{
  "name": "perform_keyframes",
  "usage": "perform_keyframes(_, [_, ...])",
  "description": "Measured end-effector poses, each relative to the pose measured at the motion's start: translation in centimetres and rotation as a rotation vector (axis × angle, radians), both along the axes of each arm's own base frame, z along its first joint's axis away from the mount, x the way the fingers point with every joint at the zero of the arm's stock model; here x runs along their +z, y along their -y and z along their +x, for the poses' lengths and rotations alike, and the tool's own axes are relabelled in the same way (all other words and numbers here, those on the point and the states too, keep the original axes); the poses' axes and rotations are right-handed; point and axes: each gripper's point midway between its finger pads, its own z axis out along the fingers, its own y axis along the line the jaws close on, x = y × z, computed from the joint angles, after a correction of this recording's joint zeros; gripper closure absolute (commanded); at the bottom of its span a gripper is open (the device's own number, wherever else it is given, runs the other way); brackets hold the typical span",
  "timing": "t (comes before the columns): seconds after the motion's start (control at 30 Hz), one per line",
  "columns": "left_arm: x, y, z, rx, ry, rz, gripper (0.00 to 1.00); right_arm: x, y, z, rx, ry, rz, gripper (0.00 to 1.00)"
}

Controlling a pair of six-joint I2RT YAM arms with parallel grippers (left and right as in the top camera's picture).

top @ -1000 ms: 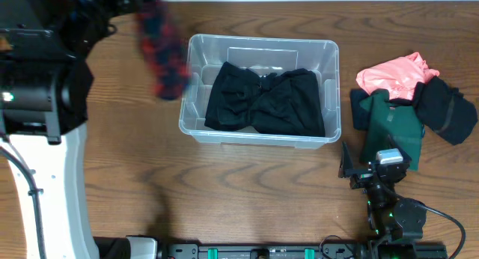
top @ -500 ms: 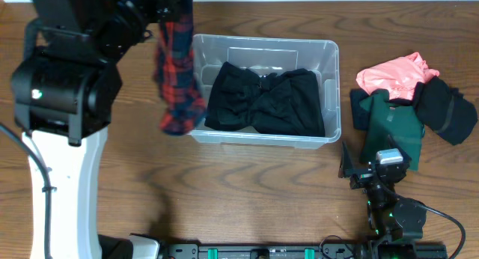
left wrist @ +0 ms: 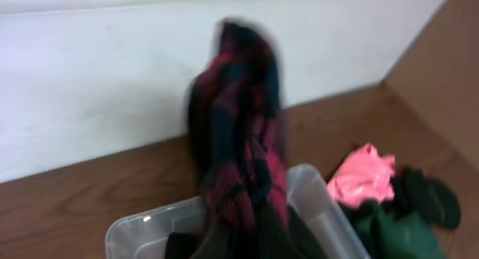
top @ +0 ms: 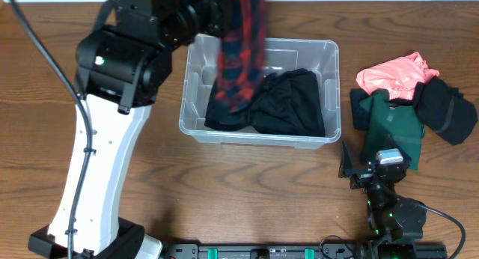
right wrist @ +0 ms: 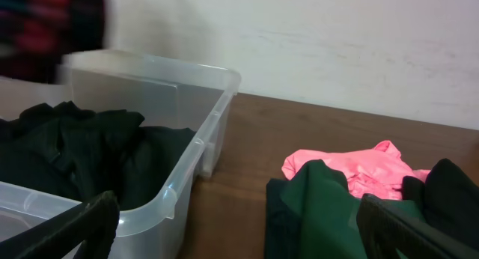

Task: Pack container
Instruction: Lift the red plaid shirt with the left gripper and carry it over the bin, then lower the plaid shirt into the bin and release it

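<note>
The container (top: 259,140) is a clear plastic bin at the table's middle, with a black garment (top: 288,105) lying in it. A red and dark plaid cloth (top: 241,53) hangs over the bin's left half, its lower end reaching down to the black garment. My left arm (top: 123,61) holds it from above at the frame's top edge; the fingers themselves are hidden. In the left wrist view the plaid cloth (left wrist: 239,132) dangles above the container (left wrist: 142,225). My right gripper (top: 367,169) rests open near the front right, nothing between its fingers (right wrist: 93,218).
A pile of clothes lies right of the bin: a pink piece (top: 393,75), a dark green one (top: 393,124) and a black one (top: 447,109). The green cloth (right wrist: 314,206) lies just ahead of my right gripper. A white wall runs along the table's far edge.
My left arm has swung right, carrying the plaid cloth from left of the bin to above its left half. The right arm has not moved.
</note>
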Motion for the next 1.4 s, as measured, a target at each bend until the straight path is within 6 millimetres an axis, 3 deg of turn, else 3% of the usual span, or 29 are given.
perform_keyframes(0.57, [-0.6, 0.0, -0.3, -0.055, 0.035, 0.107, 0.94, 0.0, 0.0, 0.0, 0.0, 0.0, 0.0, 0.01])
perform_keyframes(1.4, [-1.3, -1.7, 0.3, 0.056, 0.004, 0.132, 0.94, 0.0, 0.0, 0.0, 0.0, 0.0, 0.0, 0.01])
